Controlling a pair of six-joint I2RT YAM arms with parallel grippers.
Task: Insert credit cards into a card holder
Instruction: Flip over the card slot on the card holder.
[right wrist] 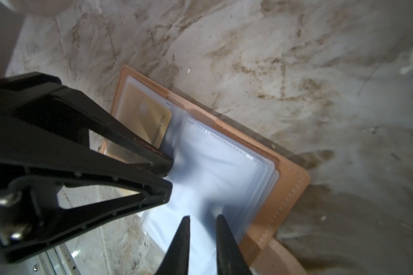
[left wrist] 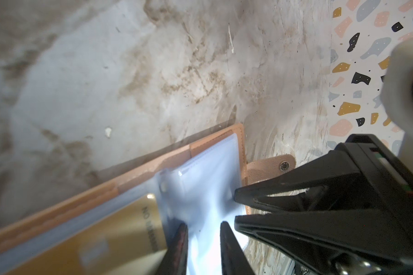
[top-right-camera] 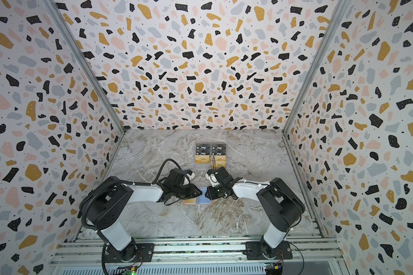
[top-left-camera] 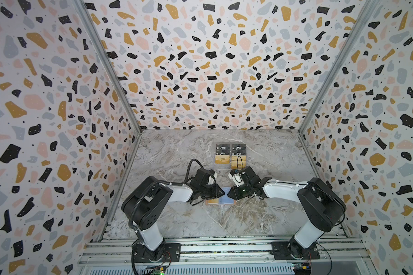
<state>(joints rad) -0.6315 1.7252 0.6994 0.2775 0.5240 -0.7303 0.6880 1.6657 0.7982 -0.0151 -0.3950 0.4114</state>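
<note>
**Two tools meet over the open card holder**

The card holder (left wrist: 212, 141) lies open and flat on the bench (top-left-camera: 177, 214). It sits directly beneath the tips of the two tools, which face each other above it in both top views.

The left tool (right wrist: 168, 177) has its jaws a little apart over a clear sleeve (right wrist: 200, 171) near the holder's spine. That sleeve bows up off the stack of sleeves.

The right tool (left wrist: 235, 207) reaches in from the opposite side, next to the strap tab (left wrist: 270, 164). Its jaws stand narrowly apart around the sleeve's free edge, and whether they pinch it cannot be told.

One credit card (right wrist: 143, 114) already sits inside a sleeve on the half of the holder under the left tool.

Beyond both tools, well apart from the holder, is a clear stand (top-left-camera: 221, 167). More credit cards (top-left-camera: 221, 159) stand in its tier nearest the tools. Black cards (top-left-camera: 223, 148) marked "Vip" fill the tiers behind them.
</note>
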